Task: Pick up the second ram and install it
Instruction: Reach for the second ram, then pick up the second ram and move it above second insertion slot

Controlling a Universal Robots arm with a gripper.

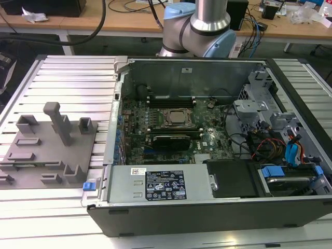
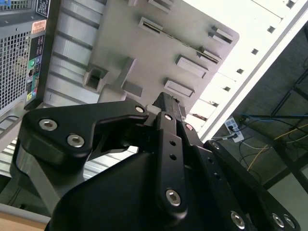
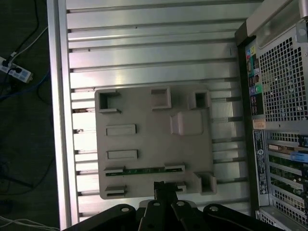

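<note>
Slatted aluminium table (image 1: 72, 78) carries a grey fixture plate (image 3: 154, 144) and an open computer case (image 1: 171, 207), with a wooden bench (image 1: 124, 23) behind and a power strip (image 3: 14, 72) on the dark floor; the second ram (image 3: 144, 171) lies in a plate slot, and the gripper (image 3: 164, 186) hangs near it, jaws pressed together, empty.

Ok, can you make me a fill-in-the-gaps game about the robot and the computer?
1. The second ram lies on the grey fixture plate, and its colour is ___.
2. In the exterior view, the fixture plate sits to the ___ of the computer case.
3. The gripper hangs over the fixture plate near the second ram, and its colour is ___.

Missing words: green; left; black.
</note>
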